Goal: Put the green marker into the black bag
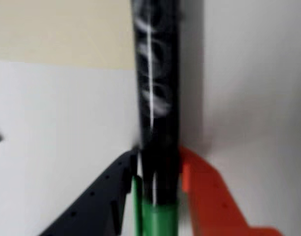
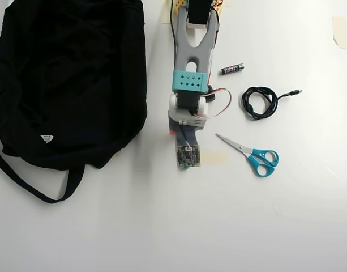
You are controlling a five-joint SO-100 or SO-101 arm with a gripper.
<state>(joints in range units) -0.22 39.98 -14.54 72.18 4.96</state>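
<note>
Taking the arm (image 2: 191, 62) at the middle of the overhead view as the landmark and reading from the left: the black bag (image 2: 65, 79) lies slumped on the white bench (image 2: 162, 226) to the arm's left, a small white tag (image 2: 47, 137) on its lower part and a long strap (image 2: 31, 184) looping out beneath it. To the arm's right sit a small black battery (image 2: 232, 69), a coiled black cable (image 2: 261, 102), and below them blue-handled scissors (image 2: 252, 154).

Only the green marker's end can be made out from overhead, since the arm's wrist hides the rest. The wrist view shows the marker between the fingers (image 1: 159, 167) but not gripped: the black one (image 1: 98, 196) on the left and the orange one (image 1: 209, 196) on the right. The fingers sit just above the green end, at the bottom edge of that view. The marker's long axis runs straight up the wrist view, in line with the fingers, the black barrel pointing away from the camera.

Once the marker is in hand, the bag is what the coming move turns on: it lies directly left of the wrist, close by, so a swing to that side looks like the need. Where the bag's opening is I cannot tell.
</note>
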